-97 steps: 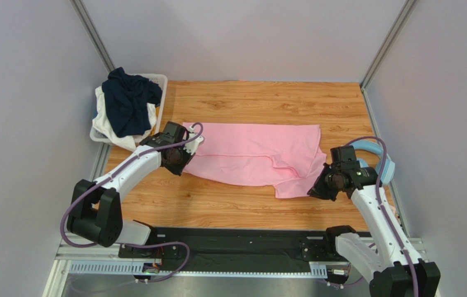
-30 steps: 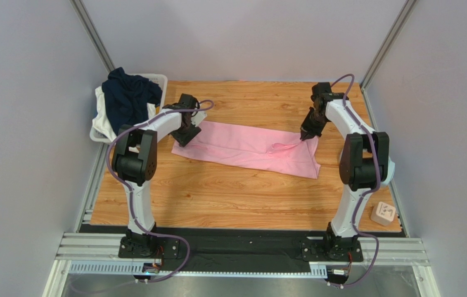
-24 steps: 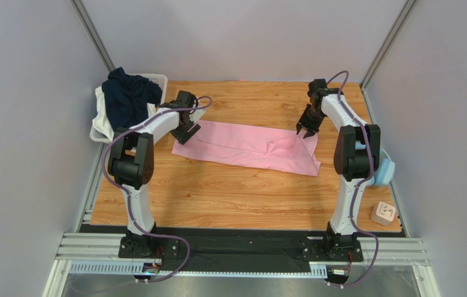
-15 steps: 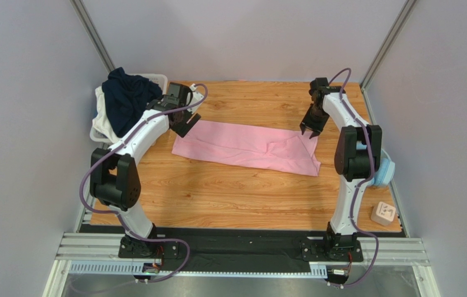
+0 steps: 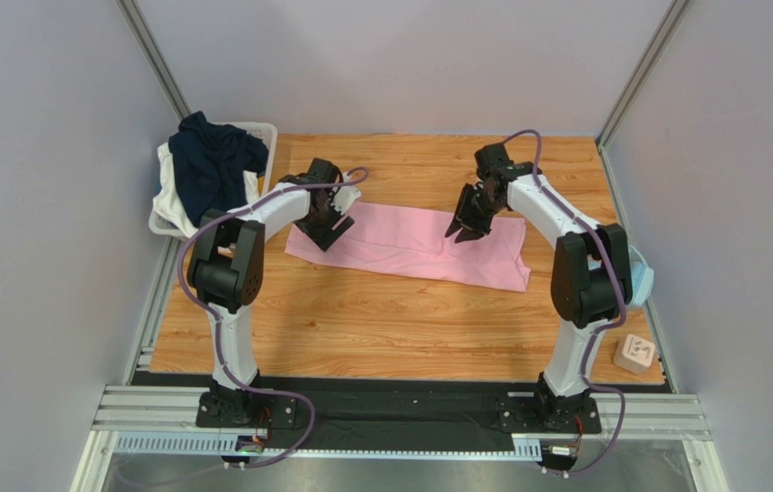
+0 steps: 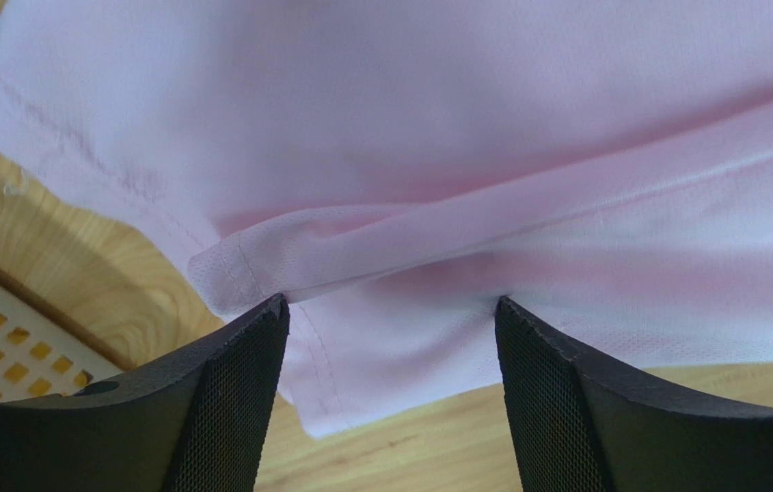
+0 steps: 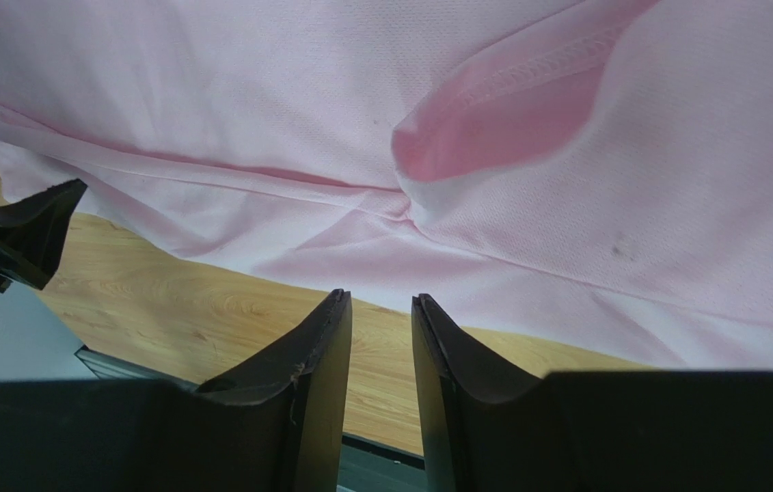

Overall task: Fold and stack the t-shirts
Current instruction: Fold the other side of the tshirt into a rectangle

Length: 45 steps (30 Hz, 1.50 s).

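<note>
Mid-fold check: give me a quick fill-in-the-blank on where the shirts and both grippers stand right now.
1. The pink t-shirt lies flat on the wooden ____.
2. The navy t-shirt is heaped in the white ____.
3. The left gripper hovers over the pink t-shirt with its jaws wide ____.
4. The right gripper grips ____; its jaws stand slightly apart.

Missing words: table; basket; open; nothing.

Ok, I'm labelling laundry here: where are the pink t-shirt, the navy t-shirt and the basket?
pink t-shirt (image 5: 411, 244), top view, middle of the cloth.
navy t-shirt (image 5: 211, 164), top view, centre of the heap.
basket (image 5: 270, 138), top view, far right rim.
</note>
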Each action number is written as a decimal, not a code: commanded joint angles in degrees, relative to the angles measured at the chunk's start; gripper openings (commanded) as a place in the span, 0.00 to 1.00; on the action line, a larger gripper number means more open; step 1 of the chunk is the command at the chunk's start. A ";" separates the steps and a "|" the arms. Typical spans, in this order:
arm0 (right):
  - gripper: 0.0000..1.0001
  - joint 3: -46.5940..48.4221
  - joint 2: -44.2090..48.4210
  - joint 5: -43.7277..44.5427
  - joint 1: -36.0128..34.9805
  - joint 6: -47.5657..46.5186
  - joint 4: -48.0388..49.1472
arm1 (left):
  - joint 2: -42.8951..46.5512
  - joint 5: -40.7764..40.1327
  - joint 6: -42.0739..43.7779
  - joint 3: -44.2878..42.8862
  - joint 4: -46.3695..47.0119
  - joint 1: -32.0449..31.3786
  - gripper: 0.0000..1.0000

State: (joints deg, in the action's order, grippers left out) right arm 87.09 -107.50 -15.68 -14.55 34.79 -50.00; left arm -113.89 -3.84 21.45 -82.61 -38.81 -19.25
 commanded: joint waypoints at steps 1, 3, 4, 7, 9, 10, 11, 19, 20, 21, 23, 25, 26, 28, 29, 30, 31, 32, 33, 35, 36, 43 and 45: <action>0.32 1.85 -4.90 -4.80 0.31 1.51 3.50 | -2.04 0.67 -0.62 -5.98 1.01 0.17 0.79; 0.31 4.31 -7.80 -4.62 0.13 1.60 3.07 | -3.70 0.32 -0.71 -7.03 0.84 0.26 0.79; 0.31 5.36 -8.77 -4.36 0.13 1.43 2.80 | -4.15 0.06 -0.62 -7.48 0.84 0.26 0.79; 0.30 10.02 -13.60 -3.83 0.57 0.72 1.49 | -5.29 -0.56 -0.54 -8.53 0.75 0.52 0.79; 0.29 13.87 -17.63 -4.35 1.27 0.29 0.61 | -5.38 -0.91 -0.36 -8.36 0.49 0.96 0.79; 0.29 15.29 -19.04 -4.79 1.45 0.20 0.52 | -5.21 -1.17 -0.18 -7.75 0.49 1.14 0.78; 0.29 16.43 -20.19 -5.41 1.80 0.02 0.34 | -4.86 -1.17 0.16 -7.22 0.66 1.49 0.78; 0.29 26.90 -31.70 -7.69 5.14 -0.94 -0.28 | 0.85 -3.45 2.19 1.74 3.74 2.90 0.77; 0.29 27.51 -31.98 -7.70 5.66 -1.21 -0.36 | 1.55 -3.72 2.45 2.36 3.83 3.07 0.77; 0.29 28.04 -32.15 -7.61 6.02 -1.47 -0.36 | 1.74 -4.07 2.45 2.80 4.00 3.16 0.77; 0.30 28.40 -30.84 -7.87 6.72 -1.74 -0.45 | 2.52 -4.78 2.45 4.20 4.26 3.34 0.77; 0.30 27.53 -28.39 -8.83 7.16 -1.91 -0.36 | 3.23 -4.78 2.37 5.44 4.53 3.34 0.77; 0.31 27.00 -24.81 -8.84 7.25 -2.09 -0.28 | 3.67 -4.86 2.19 5.70 4.62 3.34 0.77; 0.33 24.03 -20.58 -9.10 7.25 -2.18 0.16 | 4.11 -4.34 1.84 6.41 4.44 3.34 0.77; 0.35 22.87 -15.77 -9.10 7.16 -2.09 0.95 | 4.63 -4.08 1.75 6.76 4.35 3.34 0.77; 0.36 21.91 -13.63 -8.58 7.34 -2.09 0.95 | 4.81 -3.81 1.66 7.19 4.27 3.34 0.77; 0.36 20.42 -11.17 -8.14 7.34 -2.18 0.95 | 5.16 -3.72 1.49 7.37 4.27 3.34 0.77; 0.37 17.70 -9.23 -8.14 7.16 -2.18 1.39 | 5.34 -3.64 1.49 7.46 4.27 3.34 0.77; 0.37 15.85 -5.56 -8.31 7.25 -2.09 1.48 | 5.51 -3.81 1.40 7.46 4.27 3.34 0.76; 0.38 9.98 -2.64 -10.06 6.90 -1.83 2.70 | 5.95 -3.90 1.05 6.94 4.18 3.34 0.76; 0.38 7.77 0.42 -10.50 6.73 -1.48 3.50 | 6.04 -3.38 0.79 5.72 3.48 3.34 0.76; 0.36 -6.49 0.38 -13.66 3.12 0.90 10.88 | 7.19 0.85 -2.90 -0.71 -1.53 3.25 0.76; 0.36 -6.58 -2.00 -15.86 2.51 1.51 12.99 | 7.27 1.46 -3.52 -1.94 -2.67 3.25 0.76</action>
State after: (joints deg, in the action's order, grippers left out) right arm 83.20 -103.70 -27.57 -10.87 34.48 -41.85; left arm -110.24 -4.95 20.58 -80.51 -38.63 -16.14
